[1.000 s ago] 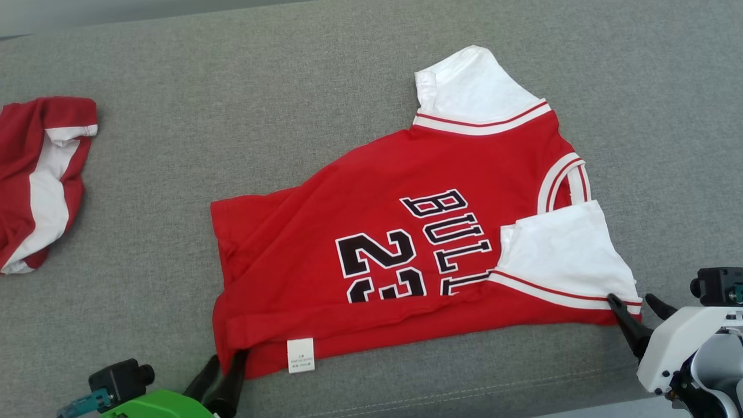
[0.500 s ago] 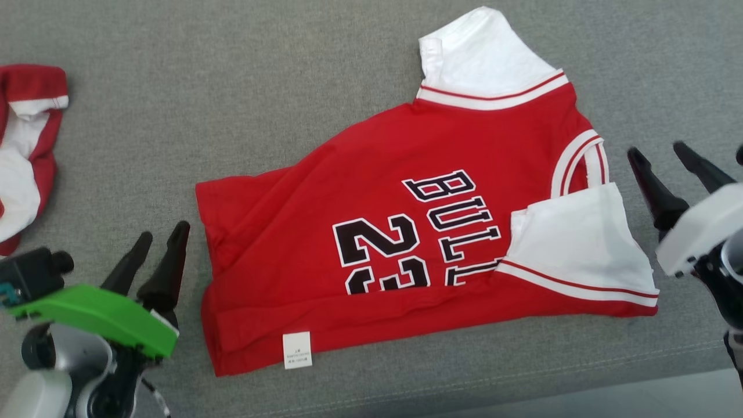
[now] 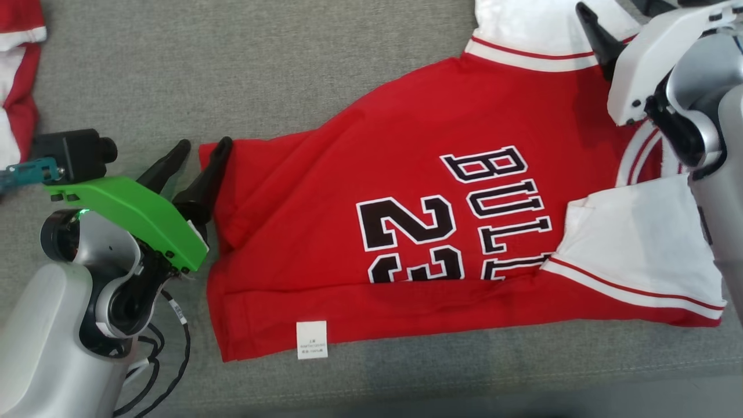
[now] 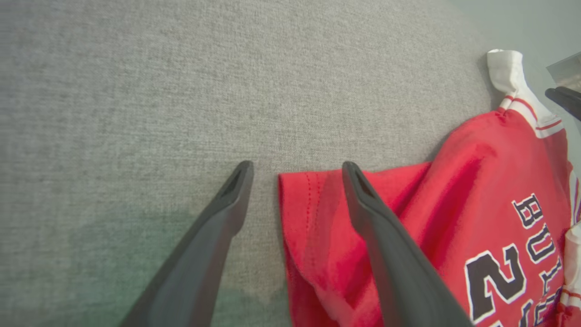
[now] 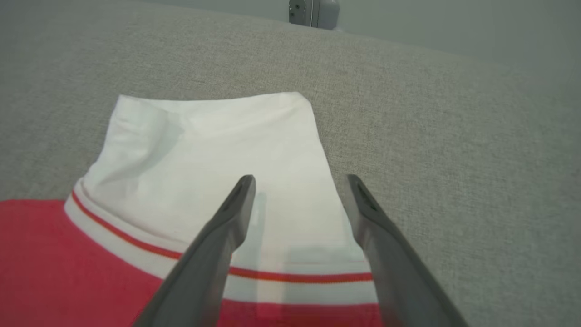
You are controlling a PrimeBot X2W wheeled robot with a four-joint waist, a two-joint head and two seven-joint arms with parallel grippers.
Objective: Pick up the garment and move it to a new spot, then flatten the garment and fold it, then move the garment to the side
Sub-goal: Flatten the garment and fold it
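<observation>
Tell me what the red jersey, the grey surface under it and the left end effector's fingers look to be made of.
The red jersey: soft matte knit fabric, judging by creases and the stitched hem. The grey surface: woven, heathered upholstery-like cloth with visible weave. The left end effector fingers: smooth, dark, matte, probably plastic or rubber; cannot tell which.

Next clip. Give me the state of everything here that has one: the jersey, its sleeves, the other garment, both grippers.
red Bulls jersey: lying on the grey cushion, near edge folded over, hem end rumpled.
near white sleeve: folded in over the jersey's front.
far white sleeve: lying out flat.
left gripper: open, astride the jersey's corner, gripping nothing.
right gripper: open, above the far white sleeve, gripping nothing.
second red-and-white garment: crumpled.
</observation>
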